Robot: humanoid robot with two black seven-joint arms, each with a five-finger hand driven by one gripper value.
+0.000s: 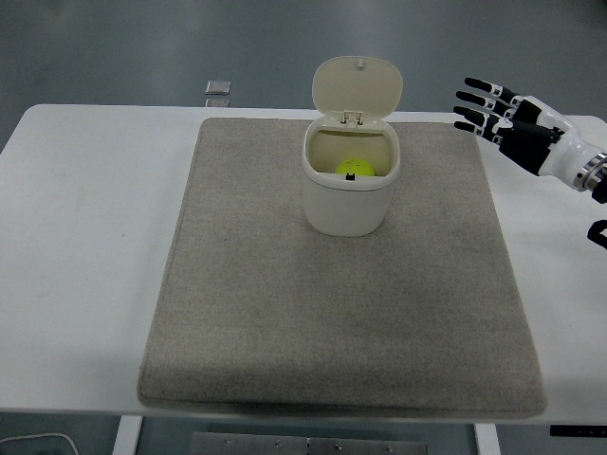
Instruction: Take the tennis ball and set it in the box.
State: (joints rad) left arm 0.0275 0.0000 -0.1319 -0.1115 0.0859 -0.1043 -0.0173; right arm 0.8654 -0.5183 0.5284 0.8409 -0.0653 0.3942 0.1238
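The yellow-green tennis ball (356,169) lies inside the cream box (349,204), a small bin standing on the grey mat with its hinged lid (358,85) tipped up at the back. My right hand (493,114) hovers at the right edge, well to the right of the box, its fingers (474,99) spread and holding nothing. The left arm is out of view.
A grey mat (285,303) covers most of the white table (85,237). A small silver object (219,88) lies at the table's far edge, left of the box.
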